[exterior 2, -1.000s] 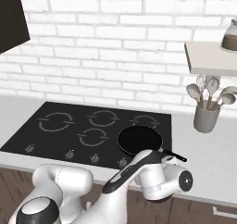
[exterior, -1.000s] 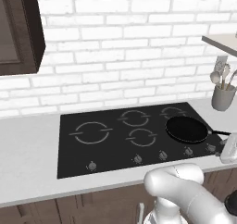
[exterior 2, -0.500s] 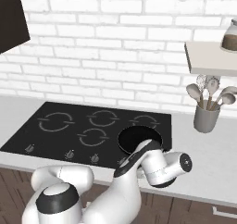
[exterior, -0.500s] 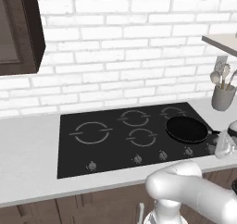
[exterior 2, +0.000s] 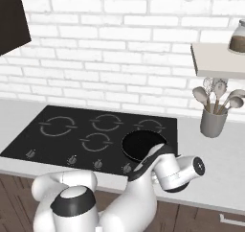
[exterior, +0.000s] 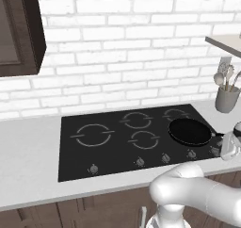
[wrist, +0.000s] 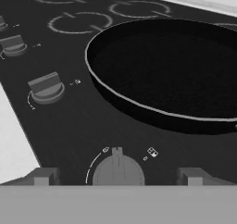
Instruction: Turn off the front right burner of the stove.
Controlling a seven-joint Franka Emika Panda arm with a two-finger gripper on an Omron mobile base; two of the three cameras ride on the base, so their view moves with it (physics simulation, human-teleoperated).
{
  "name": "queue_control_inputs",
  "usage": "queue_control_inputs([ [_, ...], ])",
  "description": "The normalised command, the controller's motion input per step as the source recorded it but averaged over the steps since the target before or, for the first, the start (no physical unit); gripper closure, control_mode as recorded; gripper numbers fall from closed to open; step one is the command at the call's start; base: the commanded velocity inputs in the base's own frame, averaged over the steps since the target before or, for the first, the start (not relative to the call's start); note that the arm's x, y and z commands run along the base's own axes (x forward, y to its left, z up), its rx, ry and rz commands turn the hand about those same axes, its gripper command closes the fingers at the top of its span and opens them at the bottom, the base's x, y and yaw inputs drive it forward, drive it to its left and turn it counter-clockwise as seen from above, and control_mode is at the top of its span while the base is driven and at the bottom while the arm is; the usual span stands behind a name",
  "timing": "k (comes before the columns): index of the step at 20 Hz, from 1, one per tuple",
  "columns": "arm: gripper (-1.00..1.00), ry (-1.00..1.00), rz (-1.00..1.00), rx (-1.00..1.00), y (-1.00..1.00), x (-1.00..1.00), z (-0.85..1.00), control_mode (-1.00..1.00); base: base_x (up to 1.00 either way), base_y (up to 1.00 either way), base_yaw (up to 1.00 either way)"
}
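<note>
Approaching the knob row, the fingers [wrist: 117, 177] stand apart, one dark tip either side of a round metal knob [wrist: 118, 169] and clear of it; they are released and grasp nothing.

Location of the task item: the stove [exterior: 113, 149] is set flat into the white worktop [exterior: 28, 166] below the brick wall. The front right burner lies under the black frying pan [wrist: 176, 65], which hides the zone itself. In the left base view the pan [exterior: 190, 130] sits at the right end of the glass, with the knobs in a row along the front edge.

Governing relation: in the hand view the knob lies directly ahead of the fingers, centred in the gap between the tips, with the pan wall just beyond it. The knob's raised bar points away from the camera toward the pan, roughly crosswise to the line joining the two tips. As it is the end knob of the row, nearest the pan, it is probably the control for the front right burner; the small legend beside it is too small to read.

Next move, as judged: advance until the tips flank the bar, close on it, then rotate the wrist to the off mark. Off-centre contact risks slipping off the bar or brushing the pan.

The utensil holder [exterior 2: 213, 123] stands well apart to the right.
</note>
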Motion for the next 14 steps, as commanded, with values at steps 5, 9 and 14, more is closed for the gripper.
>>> queue_control_inputs([
  [5,-1.0,0.02,0.0,-0.02,0.0,0.04,-0.15,-1.0,0.0,0.0,0.0],
  [9,-1.0,0.03,0.0,0.0,0.0,0.19,-0.01,-1.0,0.0,0.0,0.0],
  [14,-1.0,0.01,0.0,0.0,0.0,0.07,0.0,-1.0,0.0,0.0,0.0],
])
